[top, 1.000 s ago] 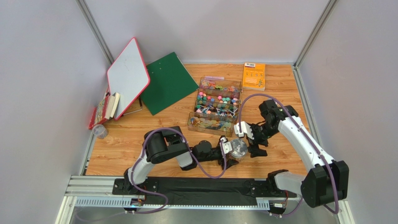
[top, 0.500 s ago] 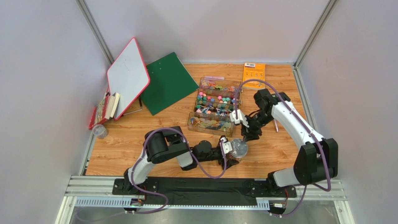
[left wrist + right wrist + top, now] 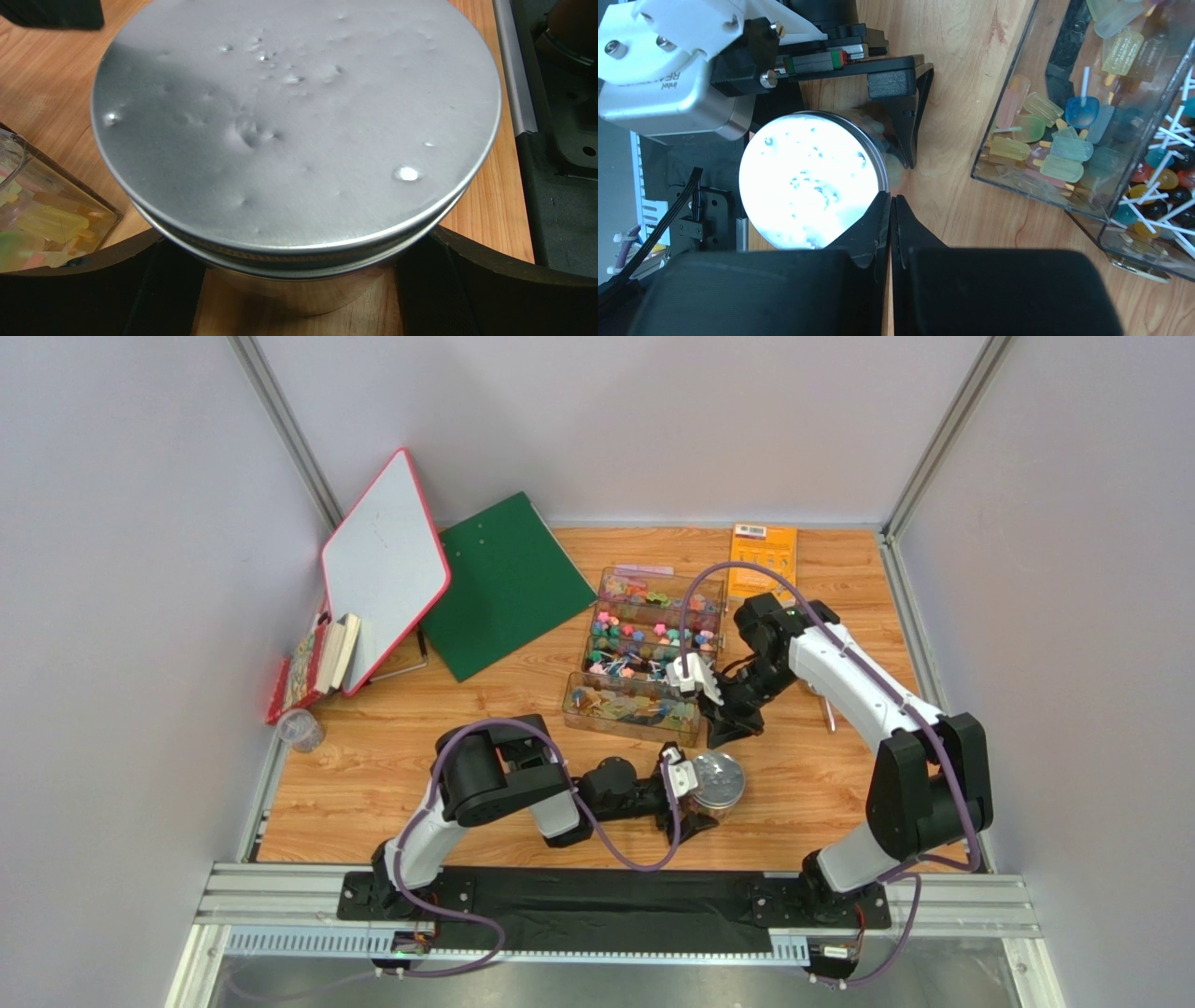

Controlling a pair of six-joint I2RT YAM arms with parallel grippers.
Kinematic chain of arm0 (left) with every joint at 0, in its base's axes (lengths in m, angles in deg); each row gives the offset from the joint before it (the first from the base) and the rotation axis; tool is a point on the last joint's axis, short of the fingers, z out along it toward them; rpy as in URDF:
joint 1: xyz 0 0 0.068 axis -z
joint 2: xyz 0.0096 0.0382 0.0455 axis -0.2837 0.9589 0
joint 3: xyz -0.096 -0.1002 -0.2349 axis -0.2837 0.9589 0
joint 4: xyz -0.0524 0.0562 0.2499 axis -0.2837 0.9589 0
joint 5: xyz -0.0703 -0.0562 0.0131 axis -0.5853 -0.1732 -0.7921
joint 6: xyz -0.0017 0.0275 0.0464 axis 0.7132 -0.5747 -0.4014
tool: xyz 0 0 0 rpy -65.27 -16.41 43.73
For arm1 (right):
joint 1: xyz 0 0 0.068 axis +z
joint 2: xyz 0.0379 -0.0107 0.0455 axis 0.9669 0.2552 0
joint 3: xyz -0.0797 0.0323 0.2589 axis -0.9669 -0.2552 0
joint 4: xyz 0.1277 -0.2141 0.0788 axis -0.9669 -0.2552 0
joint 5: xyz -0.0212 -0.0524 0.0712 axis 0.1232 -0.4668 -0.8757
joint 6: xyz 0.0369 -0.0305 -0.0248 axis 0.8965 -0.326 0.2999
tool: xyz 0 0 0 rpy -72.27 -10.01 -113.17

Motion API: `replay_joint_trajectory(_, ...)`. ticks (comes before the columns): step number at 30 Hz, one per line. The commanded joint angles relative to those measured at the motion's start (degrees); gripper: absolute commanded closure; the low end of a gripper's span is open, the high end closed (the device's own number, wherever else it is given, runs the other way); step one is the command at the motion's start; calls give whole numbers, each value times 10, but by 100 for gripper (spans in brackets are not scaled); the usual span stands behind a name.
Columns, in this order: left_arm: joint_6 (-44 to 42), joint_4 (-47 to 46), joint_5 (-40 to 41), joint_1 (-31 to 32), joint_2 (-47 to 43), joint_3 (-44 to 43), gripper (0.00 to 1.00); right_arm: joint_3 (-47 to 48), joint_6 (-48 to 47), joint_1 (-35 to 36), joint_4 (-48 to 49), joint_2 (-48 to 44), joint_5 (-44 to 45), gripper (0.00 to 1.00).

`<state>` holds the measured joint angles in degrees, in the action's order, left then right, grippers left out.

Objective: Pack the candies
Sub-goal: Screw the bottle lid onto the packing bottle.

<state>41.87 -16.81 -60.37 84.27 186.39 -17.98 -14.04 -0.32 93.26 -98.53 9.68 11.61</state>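
The candies (image 3: 648, 647) lie sorted in a clear compartmented box (image 3: 613, 709) at mid-table. Ice-lolly shapes and stick sweets (image 3: 1053, 147) show through its wall, and a few more candies (image 3: 42, 224) appear at the edge of the left wrist view. A round clear jar (image 3: 720, 780) with its metal lid on (image 3: 295, 119) stands in front of the box. My left gripper (image 3: 697, 787) has its fingers (image 3: 84, 280) against both sides of the jar. My right gripper (image 3: 716, 734) hovers between jar and box, jaws shut (image 3: 890, 199) with nothing in them.
An orange booklet (image 3: 765, 560) lies at the back right. A green folder (image 3: 505, 581), a tilted whiteboard (image 3: 382, 567), books (image 3: 316, 665) and a small jar (image 3: 298, 731) are on the left. A thin metal tool (image 3: 828, 711) lies under the right arm.
My right gripper has moved from the jar's right side up and left toward the candy box, and its jaws have closed. The left gripper and jar have not moved.
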Motion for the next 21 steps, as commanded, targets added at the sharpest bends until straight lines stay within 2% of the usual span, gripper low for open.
replay_joint_trajectory(1,-8,112,14,-4,33,18,100,-12,33,10,33,2,10,100)
replay_joint_trajectory(10,-1,108,29,-9,32,19,100,-64,35,9,26,-19,61,100)
replay_joint_trajectory(21,-2,109,37,-13,34,17,100,-139,46,9,-19,-122,98,99)
